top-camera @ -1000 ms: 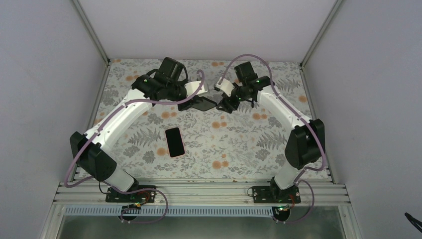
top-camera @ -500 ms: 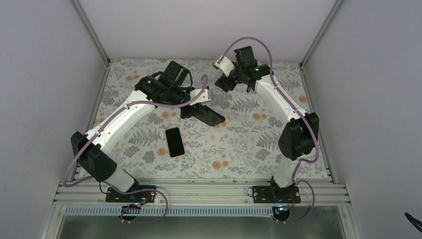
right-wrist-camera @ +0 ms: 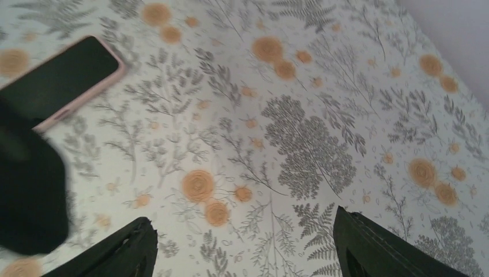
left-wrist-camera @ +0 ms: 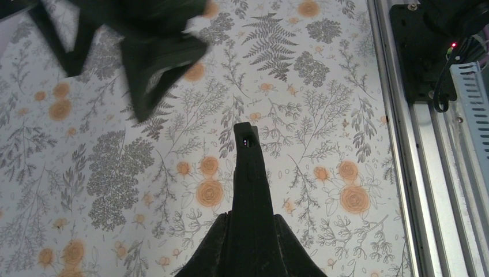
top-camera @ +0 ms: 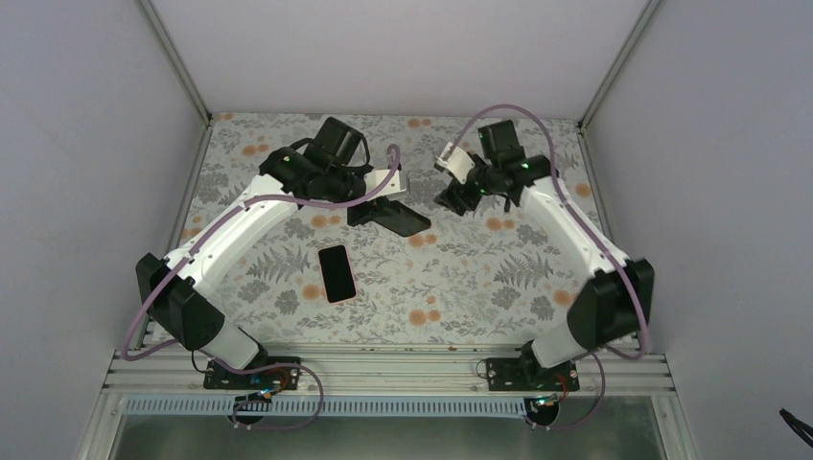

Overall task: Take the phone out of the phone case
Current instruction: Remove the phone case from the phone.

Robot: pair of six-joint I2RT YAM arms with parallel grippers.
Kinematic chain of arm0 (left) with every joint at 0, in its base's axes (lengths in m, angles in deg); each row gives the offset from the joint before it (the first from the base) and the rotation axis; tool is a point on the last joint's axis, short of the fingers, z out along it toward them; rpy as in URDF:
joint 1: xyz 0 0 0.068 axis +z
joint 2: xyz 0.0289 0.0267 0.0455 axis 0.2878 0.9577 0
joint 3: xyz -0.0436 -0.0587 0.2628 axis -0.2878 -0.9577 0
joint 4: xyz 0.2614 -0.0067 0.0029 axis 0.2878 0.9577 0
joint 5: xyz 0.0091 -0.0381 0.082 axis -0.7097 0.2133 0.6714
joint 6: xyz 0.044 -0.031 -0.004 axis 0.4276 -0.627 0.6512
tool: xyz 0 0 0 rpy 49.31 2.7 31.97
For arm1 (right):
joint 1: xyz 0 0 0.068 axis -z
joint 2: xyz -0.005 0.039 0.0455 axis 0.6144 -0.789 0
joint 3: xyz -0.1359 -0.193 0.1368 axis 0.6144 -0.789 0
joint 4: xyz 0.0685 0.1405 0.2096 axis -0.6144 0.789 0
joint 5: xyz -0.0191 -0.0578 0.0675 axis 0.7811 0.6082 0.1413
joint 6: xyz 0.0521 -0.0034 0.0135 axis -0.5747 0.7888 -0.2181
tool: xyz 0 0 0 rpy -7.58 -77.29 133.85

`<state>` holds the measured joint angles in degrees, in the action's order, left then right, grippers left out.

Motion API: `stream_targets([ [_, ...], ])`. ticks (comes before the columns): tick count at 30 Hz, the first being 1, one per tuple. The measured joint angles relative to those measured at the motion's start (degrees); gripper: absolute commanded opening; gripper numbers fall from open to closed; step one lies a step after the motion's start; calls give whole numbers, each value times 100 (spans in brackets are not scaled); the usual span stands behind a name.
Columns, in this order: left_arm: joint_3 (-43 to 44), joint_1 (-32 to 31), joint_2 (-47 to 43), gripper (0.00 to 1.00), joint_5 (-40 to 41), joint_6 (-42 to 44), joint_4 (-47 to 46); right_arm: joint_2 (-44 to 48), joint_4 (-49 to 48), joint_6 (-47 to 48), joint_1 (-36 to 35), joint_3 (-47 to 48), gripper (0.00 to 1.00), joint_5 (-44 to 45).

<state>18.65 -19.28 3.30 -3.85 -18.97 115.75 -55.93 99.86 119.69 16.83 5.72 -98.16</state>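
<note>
The left gripper (top-camera: 372, 205) is clenched on the black phone case (top-camera: 398, 219) and holds it over the far middle part of the flowered table (top-camera: 460, 278). The case does not touch the table. In the left wrist view the case stands edge-on between the two fingers (left-wrist-camera: 210, 248). The phone (top-camera: 336, 273), with a pink rim and its dark screen up, lies flat on the table, apart from the case and nearer to the arm bases. The right gripper (top-camera: 453, 199) hangs near the case, its jaws released and wide apart, grasping nothing.
</note>
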Motion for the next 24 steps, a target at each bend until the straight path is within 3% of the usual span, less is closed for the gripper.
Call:
stream_targets([
  [5, -11, 17, 0, 2, 31, 0, -9, 614, 103, 144, -68, -319, 76, -313],
  [24, -2, 17, 28, 2, 68, -7, -33, 564, 170, 160, -175, -944, 74, -645],
])
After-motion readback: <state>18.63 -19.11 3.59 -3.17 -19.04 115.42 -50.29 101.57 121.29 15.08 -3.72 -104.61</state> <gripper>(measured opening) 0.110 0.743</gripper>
